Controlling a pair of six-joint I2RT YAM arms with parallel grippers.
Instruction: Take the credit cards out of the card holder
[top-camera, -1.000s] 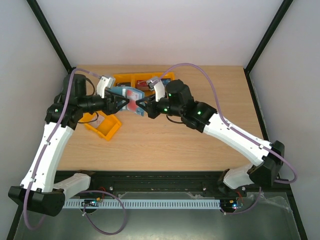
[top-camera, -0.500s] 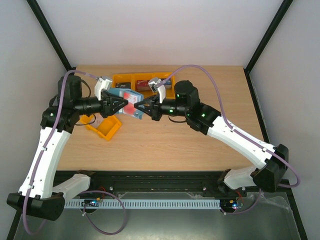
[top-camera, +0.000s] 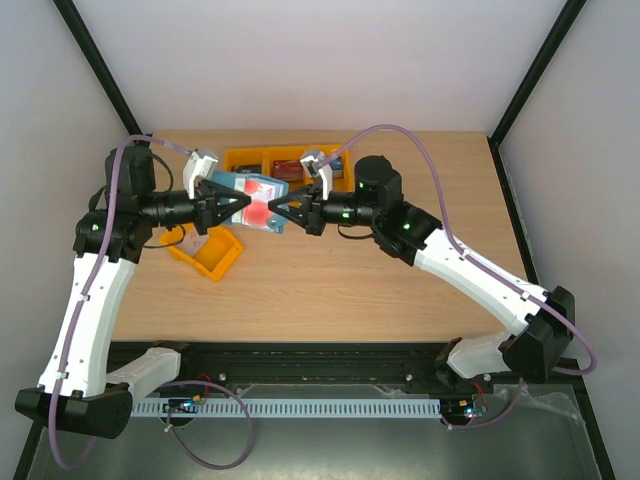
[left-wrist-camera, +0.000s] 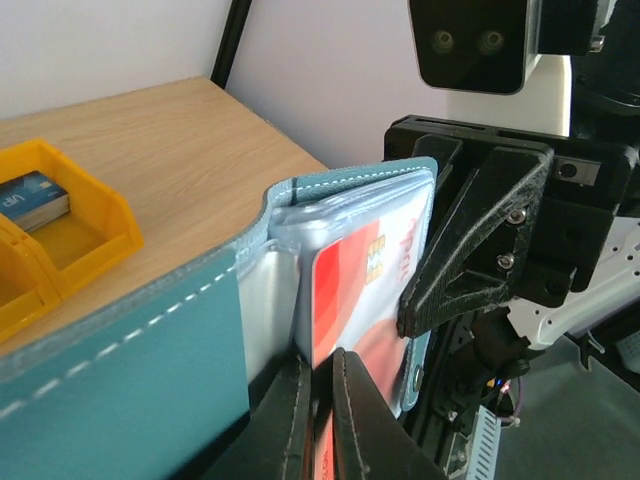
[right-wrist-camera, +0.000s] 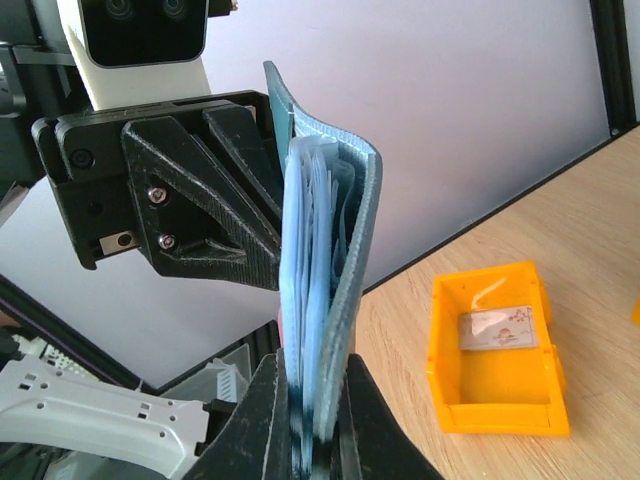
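Note:
The teal card holder (top-camera: 238, 186) hangs open in the air between both grippers. My right gripper (top-camera: 273, 211) is shut on its edge; in the right wrist view the jaws (right-wrist-camera: 312, 392) pinch the holder's light blue pockets (right-wrist-camera: 335, 250). My left gripper (top-camera: 242, 203) is shut on the white credit card with the red round mark (top-camera: 259, 211); in the left wrist view the jaws (left-wrist-camera: 322, 368) grip that card (left-wrist-camera: 350, 290), which sits partly inside the holder (left-wrist-camera: 120, 370). A pale card with pinkish marking (right-wrist-camera: 497, 328) lies in an orange bin (right-wrist-camera: 448, 350).
That orange bin (top-camera: 218, 262) stands on the table below the left gripper. More orange bins (top-camera: 246, 159) stand along the back, one holding a stack of cards (left-wrist-camera: 32, 198). A black frame post (right-wrist-camera: 612, 60) rises at the table's corner.
Both grippers have risen a little with the holder between them. The red-marked card is still partly inside the holder.

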